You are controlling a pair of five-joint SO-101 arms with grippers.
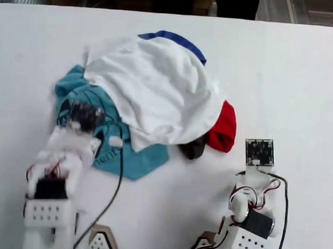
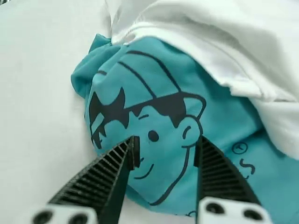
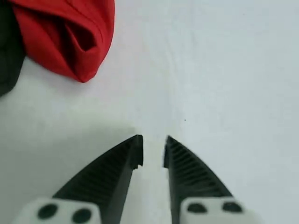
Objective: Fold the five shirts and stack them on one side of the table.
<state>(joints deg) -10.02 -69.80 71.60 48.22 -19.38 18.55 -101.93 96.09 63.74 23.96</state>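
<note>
Several shirts lie in a heap at the table's middle. A white shirt (image 1: 156,91) covers the top, with a blue shirt (image 1: 180,40) peeking out behind it. A teal shirt (image 1: 130,156) with a cartoon face (image 2: 154,126) sticks out at the front left. A red shirt (image 1: 224,126) and a black shirt (image 1: 192,147) show at the right. My left gripper (image 2: 166,154) hovers open just over the teal shirt, with the printed face between its fingers. My right gripper (image 3: 153,151) is over bare table beside the red shirt (image 3: 70,37), holding nothing, with a narrow gap between its fingers.
The white table (image 1: 288,79) has free room to the right, left and front of the heap. The left arm (image 1: 61,170) and the right arm (image 1: 254,209) rise from the front edge, with a black cable (image 1: 118,177) trailing across the teal shirt.
</note>
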